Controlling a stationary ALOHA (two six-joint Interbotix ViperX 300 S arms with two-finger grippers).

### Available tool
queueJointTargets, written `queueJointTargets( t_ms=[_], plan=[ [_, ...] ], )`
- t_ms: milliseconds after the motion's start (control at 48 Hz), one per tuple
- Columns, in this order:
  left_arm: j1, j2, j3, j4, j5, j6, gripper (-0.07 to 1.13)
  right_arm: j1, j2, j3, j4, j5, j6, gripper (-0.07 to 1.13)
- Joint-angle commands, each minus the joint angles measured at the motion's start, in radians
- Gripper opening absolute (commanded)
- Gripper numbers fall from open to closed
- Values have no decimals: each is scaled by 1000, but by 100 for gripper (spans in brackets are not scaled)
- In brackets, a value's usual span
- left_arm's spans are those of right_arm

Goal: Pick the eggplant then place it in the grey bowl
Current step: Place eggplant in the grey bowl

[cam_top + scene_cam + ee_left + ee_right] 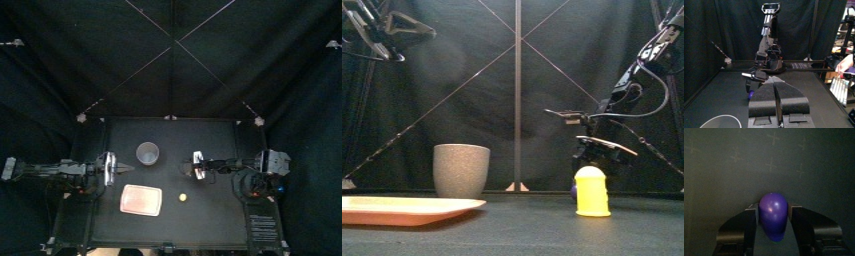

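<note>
A purple eggplant is held between the jaws of my right gripper, still on the table. In the top view my right gripper hangs right of the grey speckled cup, which stands upright near the table's middle back. The front view shows this gripper above a yellow toy, well right of the cup. My left gripper is shut on nothing, resting at the left; the cup's rim shows beside its jaws.
A flat pink tray lies at the front of the table, left of middle. The yellow toy stands just right of the tray. Bare table lies between the cup and the tray.
</note>
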Motion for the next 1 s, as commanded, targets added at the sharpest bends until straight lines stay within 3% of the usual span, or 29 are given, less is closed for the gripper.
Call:
queueJointTargets(
  t_ms=[21,146,542,1000],
  plan=[
    [2,3,-14,2,-5,2,-3,-6,-15,-17,17,3,0,59],
    [2,3,-14,3,-5,2,-3,-3,-18,-43,23,2,0,48],
    [2,3,-6,3,-5,2,-2,11,11,-422,83,-20,2,48],
    [3,2,-5,3,-5,2,-2,48,261,-755,262,-172,6,49]
  ],
)
